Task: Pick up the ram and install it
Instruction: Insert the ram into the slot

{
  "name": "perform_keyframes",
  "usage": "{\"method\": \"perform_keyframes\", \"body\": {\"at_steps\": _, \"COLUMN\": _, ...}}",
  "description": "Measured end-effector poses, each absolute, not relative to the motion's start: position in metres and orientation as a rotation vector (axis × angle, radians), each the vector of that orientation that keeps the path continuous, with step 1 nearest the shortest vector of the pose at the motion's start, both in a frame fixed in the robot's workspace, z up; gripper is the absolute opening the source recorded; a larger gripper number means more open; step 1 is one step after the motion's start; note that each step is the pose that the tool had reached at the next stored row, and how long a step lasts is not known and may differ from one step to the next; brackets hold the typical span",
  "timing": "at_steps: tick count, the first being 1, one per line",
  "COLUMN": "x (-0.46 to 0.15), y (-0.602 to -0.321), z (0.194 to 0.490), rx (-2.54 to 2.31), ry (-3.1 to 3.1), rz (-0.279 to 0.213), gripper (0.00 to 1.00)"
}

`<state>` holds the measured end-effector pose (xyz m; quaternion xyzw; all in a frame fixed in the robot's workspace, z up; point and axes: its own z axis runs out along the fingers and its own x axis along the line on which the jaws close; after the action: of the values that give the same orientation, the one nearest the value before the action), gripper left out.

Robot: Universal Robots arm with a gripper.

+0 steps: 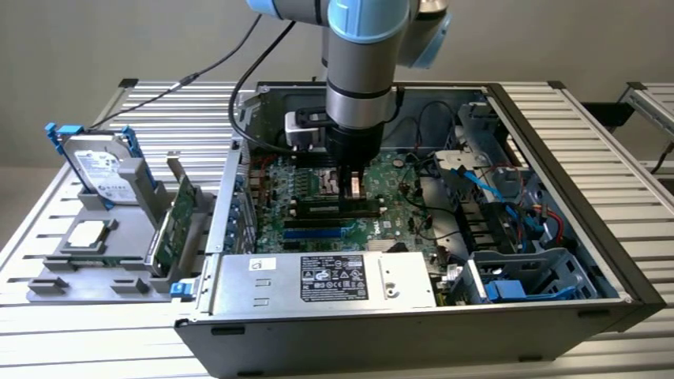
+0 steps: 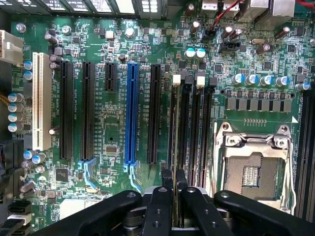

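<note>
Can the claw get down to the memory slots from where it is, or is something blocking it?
Probably yes. The claw hangs right above the memory slots with a thin stick between its fingers, and nothing stands in the way.

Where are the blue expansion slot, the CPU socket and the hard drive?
blue expansion slot (image 2: 131, 113), wrist view, middle of its length.
CPU socket (image 2: 252, 173), wrist view, centre of the contact area.
hard drive (image 1: 102, 170), exterior view, its labelled face.

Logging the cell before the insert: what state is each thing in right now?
tool: shut on the ram, over the memory slots.
ram: held edge-on, not yet seated.
memory slots: empty.
CPU socket: empty.
computer case: open, side panel off.
hard drive: upright in its holder.
</note>
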<state>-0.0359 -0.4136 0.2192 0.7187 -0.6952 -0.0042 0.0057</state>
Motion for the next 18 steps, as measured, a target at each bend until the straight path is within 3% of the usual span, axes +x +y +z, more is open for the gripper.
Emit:
{"method": "perform_keyframes", "body": {"at_steps": 3, "x": -0.036, "y": -0.414, "z": 0.219, "rx": 2.249, "ry": -2.176, "rz": -0.013, "gripper": 0.15}}
{"method": "perform_keyframes", "body": {"at_steps": 5, "x": -0.036, "y": -0.414, "z": 0.219, "rx": 2.249, "ry": -2.176, "rz": -0.013, "gripper": 0.21}}
{"method": "perform_keyframes", "body": {"at_steps": 8, "x": -0.036, "y": -0.414, "z": 0.219, "rx": 2.250, "ry": -2.176, "rz": -0.013, "gripper": 0.39}}
{"method": "perform_keyframes", "body": {"at_steps": 13, "x": -0.036, "y": -0.414, "z": 0.227, "rx": 2.249, "ry": -2.175, "rz": -0.015, "gripper": 0.51}}
{"method": "perform_keyframes", "body": {"at_steps": 14, "x": -0.036, "y": -0.414, "z": 0.230, "rx": 2.248, "ry": -2.175, "rz": -0.015, "gripper": 0.57}}
{"method": "perform_keyframes", "body": {"at_steps": 18, "x": -0.037, "y": -0.414, "z": 0.241, "rx": 2.247, "ry": -2.173, "rz": -0.019, "gripper": 0.57}}
